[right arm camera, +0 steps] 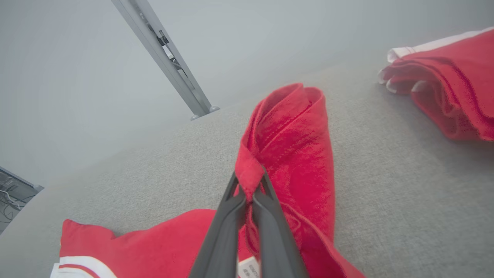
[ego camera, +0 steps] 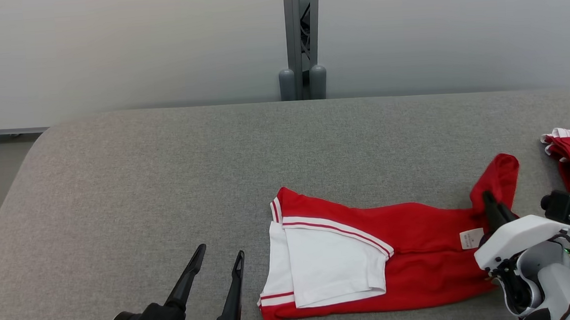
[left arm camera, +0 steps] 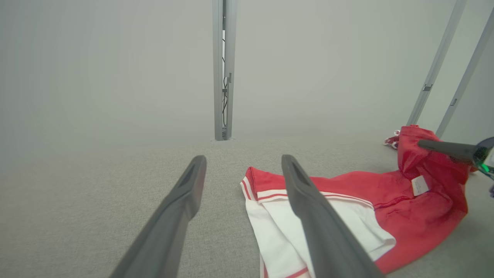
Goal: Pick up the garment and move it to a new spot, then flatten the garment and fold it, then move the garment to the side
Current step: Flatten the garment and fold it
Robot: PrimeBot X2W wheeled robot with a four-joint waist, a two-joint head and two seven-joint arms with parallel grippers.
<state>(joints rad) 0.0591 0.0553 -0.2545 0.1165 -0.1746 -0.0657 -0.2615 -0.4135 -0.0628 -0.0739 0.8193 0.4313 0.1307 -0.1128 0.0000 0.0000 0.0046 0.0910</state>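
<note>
Rightward on the limp red-and-white cloth garment (ego camera: 418,241), my right end effector (right arm camera: 250,182) pinches a raised corner; left end effector (ego camera: 221,251) hangs spread. Light, floppy, I judge: grip hems.

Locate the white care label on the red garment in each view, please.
Head view: care label lower right, on the red garment, beside the right gripper.
Left wrist view: right side, below the raised red fold.
Right wrist view: bottom edge, partly hidden by the gripper.
Shared landmark: the raised red fold pinched by the right gripper.
</note>
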